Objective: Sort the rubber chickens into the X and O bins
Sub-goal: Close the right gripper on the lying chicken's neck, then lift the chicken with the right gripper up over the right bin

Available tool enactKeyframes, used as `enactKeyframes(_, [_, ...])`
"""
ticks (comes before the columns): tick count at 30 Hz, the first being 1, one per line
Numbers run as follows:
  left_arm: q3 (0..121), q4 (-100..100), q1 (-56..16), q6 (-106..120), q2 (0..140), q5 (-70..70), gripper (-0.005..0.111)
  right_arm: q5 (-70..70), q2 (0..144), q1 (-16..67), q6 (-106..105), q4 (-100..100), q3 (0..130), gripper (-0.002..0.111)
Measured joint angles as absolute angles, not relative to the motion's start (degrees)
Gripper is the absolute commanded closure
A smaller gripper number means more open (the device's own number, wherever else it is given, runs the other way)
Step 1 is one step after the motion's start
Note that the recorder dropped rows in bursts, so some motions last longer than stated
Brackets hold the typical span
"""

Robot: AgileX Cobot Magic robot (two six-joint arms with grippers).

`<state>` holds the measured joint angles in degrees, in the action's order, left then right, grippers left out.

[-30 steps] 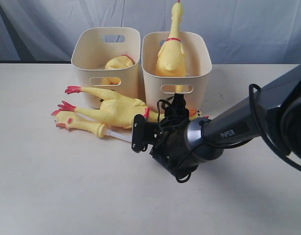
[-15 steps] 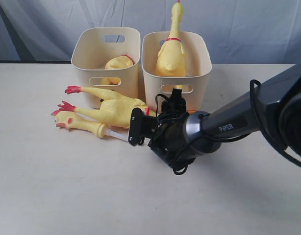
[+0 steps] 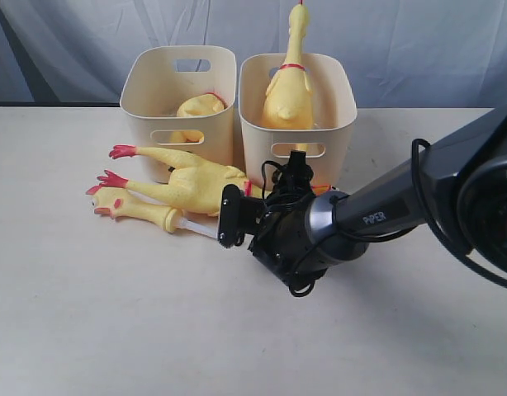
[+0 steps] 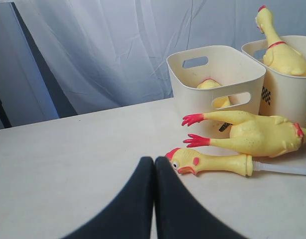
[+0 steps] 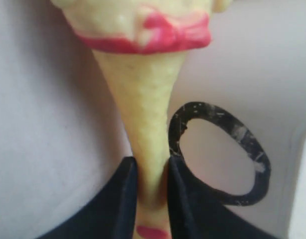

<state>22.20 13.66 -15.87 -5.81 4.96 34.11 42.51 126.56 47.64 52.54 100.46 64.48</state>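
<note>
Two cream bins (image 3: 146,115) (image 3: 336,124), two whole rubber chickens (image 3: 288,95) (image 3: 200,183), one headless chicken body (image 3: 200,106), one chicken head-and-neck piece (image 3: 142,212)

Left pincer (image 4: 154,167) closed, right pincer (image 5: 150,167) gripping

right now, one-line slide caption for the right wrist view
Right gripper pinching the neck of a rubber chicken, beside the black O mark.
</note>
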Motion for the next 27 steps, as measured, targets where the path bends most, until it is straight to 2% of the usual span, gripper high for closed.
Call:
enactKeyframes(1, [22.2, 13.7, -15.9, -5.8, 5.0, 34.1, 0.107, 42.6, 126.6, 47.6, 52.4, 100.6, 64.6, 0.109])
enactKeyframes(20, [22.2, 13.7, -15.9, -5.8, 5.0, 34.1, 0.107, 43.2, 126.5, 47.6, 52.2, 100.7, 64.6, 0.109])
enactKeyframes(27, [22.2, 13.7, -15.9, -5.8, 5.0, 34.1, 0.107, 42.4, 124.3, 48.1, 46.2, 97.7, 64.6, 0.109])
